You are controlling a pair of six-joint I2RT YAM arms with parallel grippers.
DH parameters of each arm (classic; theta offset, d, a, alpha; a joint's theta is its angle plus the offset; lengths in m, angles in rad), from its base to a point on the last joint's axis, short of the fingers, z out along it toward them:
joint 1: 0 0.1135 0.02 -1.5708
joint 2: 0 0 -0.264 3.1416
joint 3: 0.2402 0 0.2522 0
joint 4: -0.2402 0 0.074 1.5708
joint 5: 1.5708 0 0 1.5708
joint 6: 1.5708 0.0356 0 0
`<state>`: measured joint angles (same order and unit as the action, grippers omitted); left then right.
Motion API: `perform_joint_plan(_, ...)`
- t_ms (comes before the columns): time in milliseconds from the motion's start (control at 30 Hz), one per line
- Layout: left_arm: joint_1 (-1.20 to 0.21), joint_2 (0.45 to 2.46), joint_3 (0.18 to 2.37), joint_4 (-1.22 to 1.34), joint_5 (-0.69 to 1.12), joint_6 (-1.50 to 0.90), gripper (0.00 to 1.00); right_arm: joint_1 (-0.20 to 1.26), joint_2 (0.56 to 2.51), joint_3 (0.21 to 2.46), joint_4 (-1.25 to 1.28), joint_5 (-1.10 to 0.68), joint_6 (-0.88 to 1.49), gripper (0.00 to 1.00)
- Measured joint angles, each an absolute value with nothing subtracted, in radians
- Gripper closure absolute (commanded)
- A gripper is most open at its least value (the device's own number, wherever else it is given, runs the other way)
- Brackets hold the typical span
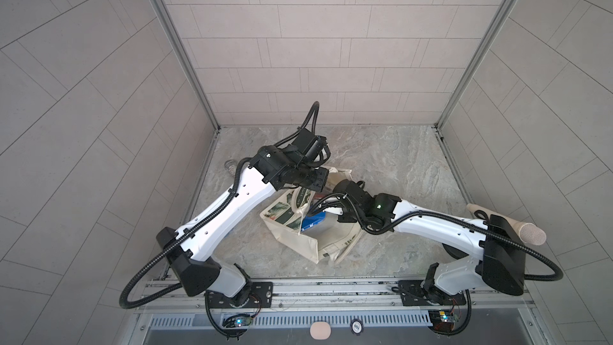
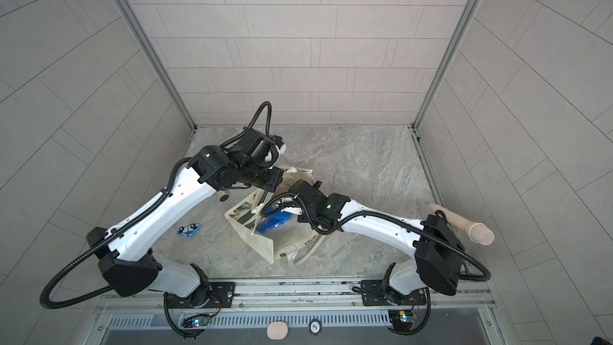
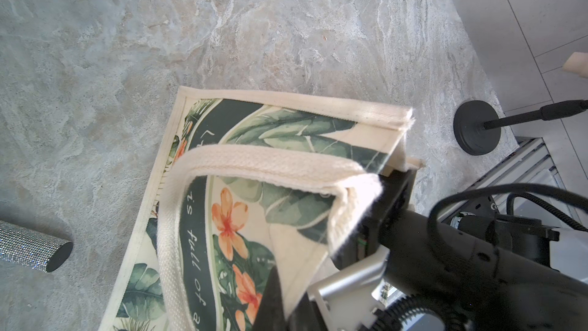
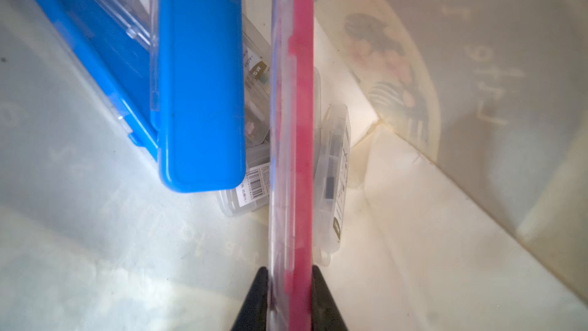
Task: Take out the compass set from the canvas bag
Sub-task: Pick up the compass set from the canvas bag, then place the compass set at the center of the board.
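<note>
The cream canvas bag [image 1: 308, 243] [image 2: 265, 247] lies open on the marble table, its leaf-and-flower print [image 3: 235, 218] showing in the left wrist view. My left gripper [image 3: 286, 300] is shut on the bag's cloth edge near the mouth and holds it up. My right gripper [image 4: 290, 284] is down inside the bag. It is shut on the compass set [image 4: 299, 122], a flat pink case with a clear lid, seen edge-on between its two black fingers. A blue case [image 4: 200, 90] [image 1: 315, 222] with a clear lid leans right beside it in the bag.
Small clear plastic boxes [image 4: 337, 170] lie at the bag's bottom. A beige microphone [image 1: 504, 227] on a black stand base [image 3: 477, 128] is at the right. A glittery silver cylinder [image 3: 31, 249] lies to the left, and a small blue toy [image 2: 188, 230] is nearer the front.
</note>
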<state>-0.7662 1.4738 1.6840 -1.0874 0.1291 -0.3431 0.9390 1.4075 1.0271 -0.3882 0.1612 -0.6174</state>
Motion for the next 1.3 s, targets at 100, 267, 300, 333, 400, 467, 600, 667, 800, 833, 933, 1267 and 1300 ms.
perform_joint_plan(100,-0.766,1.474,1.684,-1.087,0.13,-0.343,1.0,0.945,1.342,1.011,-0.419,0.157,-0.622,0.83)
perform_joint_plan(267,-0.766,1.477,1.684,-1.085,0.13,-0.343,1.0,0.954,1.19,0.958,-0.467,0.134,-0.624,0.82)
perform_joint_plan(300,-0.766,1.477,1.684,-1.085,0.13,-0.343,1.0,0.955,1.152,0.949,-0.482,0.128,-0.617,0.82)
perform_joint_plan(333,-0.766,1.478,1.684,-1.085,0.13,-0.343,1.0,0.955,1.126,0.942,-0.49,0.123,-0.609,0.82)
perform_joint_plan(400,-0.766,1.48,1.684,-1.083,0.131,-0.342,1.0,0.955,1.063,0.928,-0.51,0.11,-0.595,0.82)
perform_joint_plan(467,-0.766,1.48,1.684,-1.082,0.131,-0.342,1.0,0.955,1.009,0.909,-0.527,0.093,-0.585,0.82)
perform_joint_plan(600,-0.766,1.48,1.684,-1.082,0.132,-0.342,1.0,0.955,0.908,0.863,-0.554,0.084,-0.545,0.82)
perform_joint_plan(667,-0.766,1.48,1.684,-1.082,0.133,-0.341,1.0,0.955,0.863,0.85,-0.567,0.087,-0.523,0.82)
perform_joint_plan(800,-0.766,1.48,1.684,-1.082,0.133,-0.34,1.0,0.955,0.781,0.844,-0.582,0.106,-0.485,0.81)
perform_joint_plan(833,-0.766,1.48,1.684,-1.082,0.133,-0.34,1.0,0.955,0.765,0.844,-0.581,0.113,-0.479,0.81)
perform_joint_plan(933,-0.766,1.48,1.684,-1.082,0.133,-0.339,1.0,0.953,0.732,0.845,-0.581,0.138,-0.462,0.81)
perform_joint_plan(1267,-0.766,1.48,1.684,-1.081,0.132,-0.34,1.0,0.795,0.73,0.881,-0.57,0.134,-0.388,0.81)
perform_joint_plan(1300,-0.766,1.48,1.684,-1.081,0.131,-0.34,1.0,0.77,0.733,0.889,-0.566,0.122,-0.38,0.82)
